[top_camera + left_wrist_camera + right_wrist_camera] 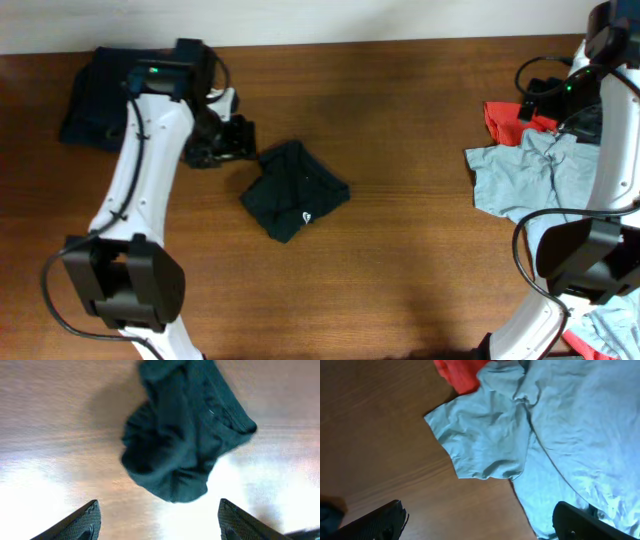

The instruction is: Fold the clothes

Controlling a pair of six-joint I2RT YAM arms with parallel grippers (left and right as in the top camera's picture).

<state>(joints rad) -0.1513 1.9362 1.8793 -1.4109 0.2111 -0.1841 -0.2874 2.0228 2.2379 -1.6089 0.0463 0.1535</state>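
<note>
Surface: brown wood-grain table, bare and glossy over most of its middle, with bright glare patches in the left wrist view. A pale wall runs along the far edge. Reference item: the black T-shirt, bunched into a rough folded square near the table's centre, its small white label on the near corner. Far left of it and toward the wall, a dark navy shirt lies in a flat heap at the table edge. Just left of the black T-shirt, the left gripper sits close to the shirt's far-left corner; in its wrist view the fingers stand well apart with only bare wood between them, and the shirt lies beyond the tips, not gripped. Well right of the black T-shirt, a red-orange shirt lies partly under a crumpled light blue-grey shirt. The right gripper hangs over that blue-grey cloth, fingers spread wide, holding nothing. Further light blue cloth shows at the near right corner.
</note>
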